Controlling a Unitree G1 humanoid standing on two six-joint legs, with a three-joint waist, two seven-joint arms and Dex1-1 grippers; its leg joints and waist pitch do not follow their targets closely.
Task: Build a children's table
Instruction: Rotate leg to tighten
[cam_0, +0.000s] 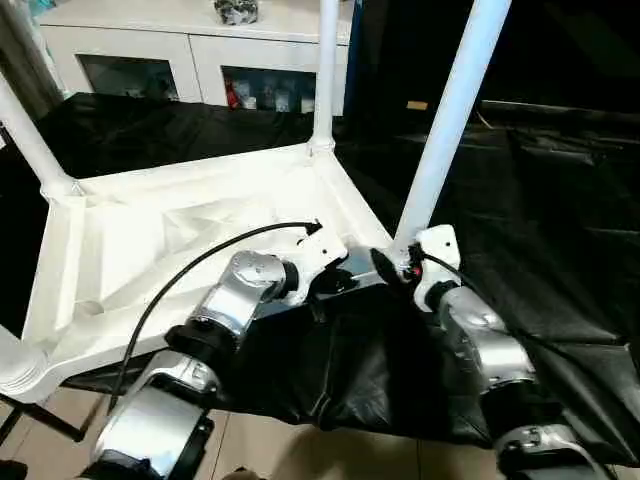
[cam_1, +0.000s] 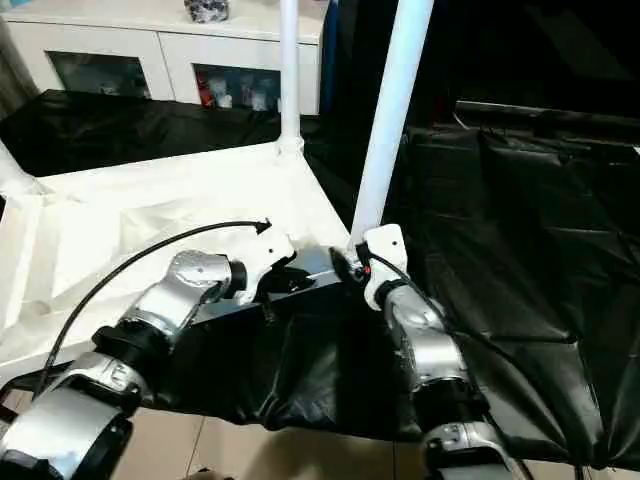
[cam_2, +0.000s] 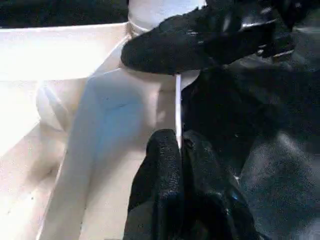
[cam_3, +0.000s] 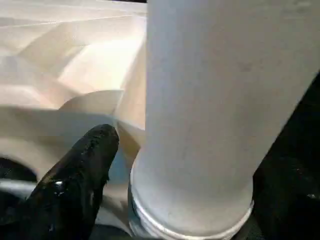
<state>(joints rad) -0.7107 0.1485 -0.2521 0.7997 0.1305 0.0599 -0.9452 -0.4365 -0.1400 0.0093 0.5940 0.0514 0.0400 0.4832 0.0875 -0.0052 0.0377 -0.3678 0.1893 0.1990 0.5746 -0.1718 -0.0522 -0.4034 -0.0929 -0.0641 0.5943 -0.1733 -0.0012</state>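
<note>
We're seating the last leg (cam_0: 452, 115) in the tabletop (cam_0: 130, 250): right gripper (cam_0: 398, 262) clamped at its base, left gripper (cam_2: 178, 145) pinching the tabletop's rim beside it. Next, twist it tight.

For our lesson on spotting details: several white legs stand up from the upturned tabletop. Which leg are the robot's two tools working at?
The leg at the near right corner of the tabletop. The right tool grips its base; the left tool pinches the tabletop's edge beside it. The other legs stand untouched.

Bright glare on white plastic, dim surroundings, blurry wrist close-ups.
</note>
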